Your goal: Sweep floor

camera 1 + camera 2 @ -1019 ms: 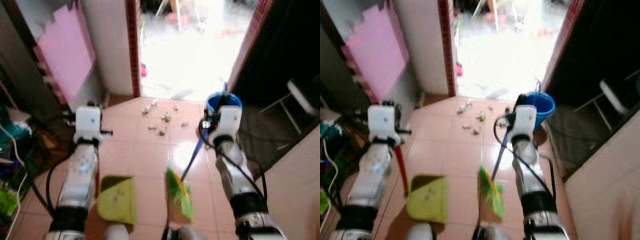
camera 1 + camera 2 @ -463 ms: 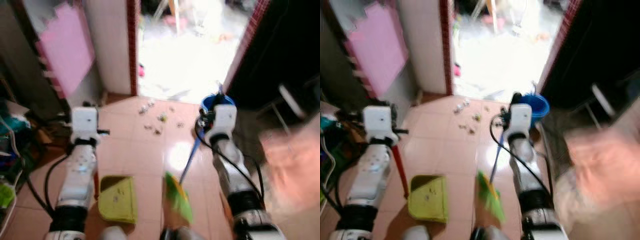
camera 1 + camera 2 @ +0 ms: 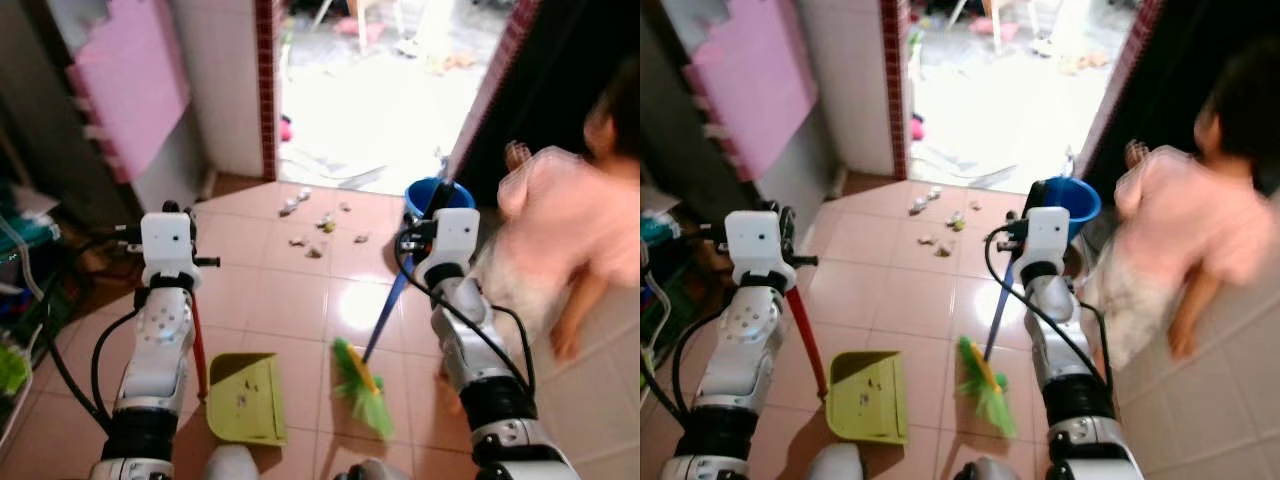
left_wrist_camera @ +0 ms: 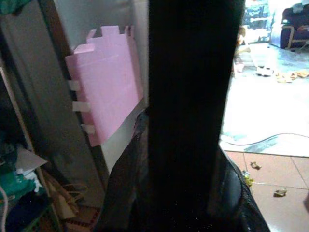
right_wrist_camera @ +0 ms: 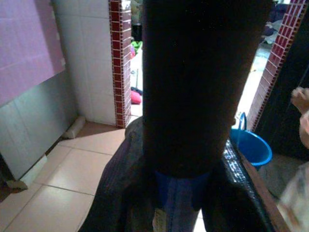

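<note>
Left gripper (image 3: 780,232) is clamped on the red handle (image 3: 806,340) of the dustpan (image 3: 868,396), which rests on the tiled floor (image 3: 910,300) left of the broom head (image 3: 985,388). Pink foam mats (image 3: 130,85) lean against the wall left of the doorway, well away from the dustpan. Debris (image 3: 320,228) lies scattered on the tiles just inside the doorway, ahead of the broom head and well apart from it. Right gripper (image 3: 1012,232) is clamped on the blue broom handle (image 3: 997,312); the green bristles touch the floor just right of the dustpan. A blue bucket (image 3: 1070,198) stands right of the debris, beside the door frame. Since half a second ago, when only a pink blur showed at the right edge, a person (image 3: 1185,240) in a pink top has come in just right of the right arm, near the bucket. Both grips are unchanged; the broom head and dustpan keep their places relative to each other. Judgement: sweeping has not yet reached the debris, and any wide stroke to the right risks striking the person; hold the stroke or direct it forward only.
</note>
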